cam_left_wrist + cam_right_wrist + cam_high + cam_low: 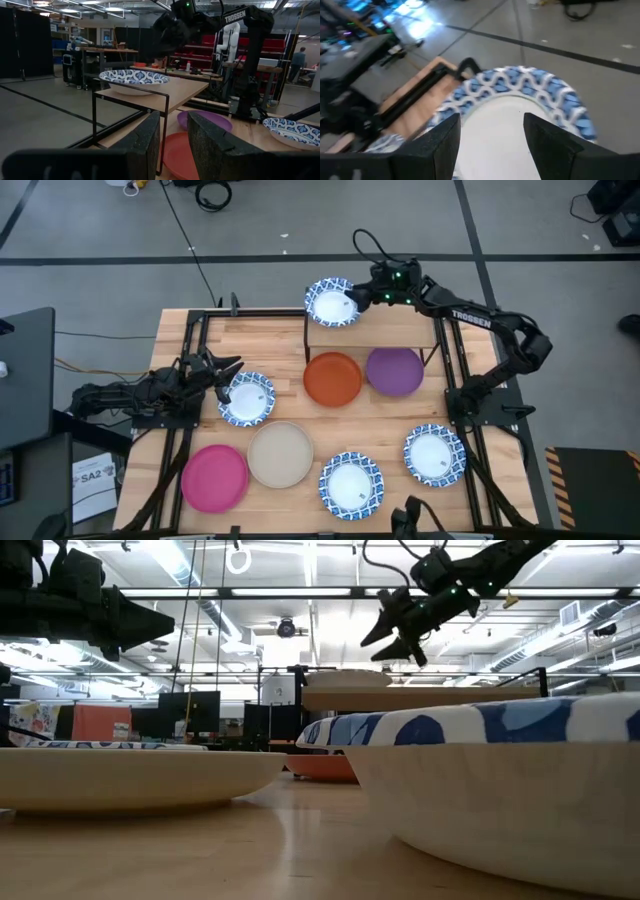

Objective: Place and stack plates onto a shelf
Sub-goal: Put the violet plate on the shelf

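A white plate with a blue patterned rim (332, 302) (134, 80) rests by its base on the shelf (390, 328) (177, 92), at the board's far left corner. My right gripper (362, 294) (397, 632) hovers open just above and to the right of that plate, its fingers slanting down toward it; in the right wrist view the plate (520, 107) fills the space beyond the fingers. My left gripper (230, 370) (173, 145) waits open at the table's left side, above another blue-rimmed plate (247, 398).
An orange plate (333, 378) and a purple plate (394, 370) lie on the table at the shelf's near side. Pink (214, 477) and beige (281, 454) plates and two blue-rimmed ones (351, 485) (434, 455) lie along the near edge. The shelf's right half is bare.
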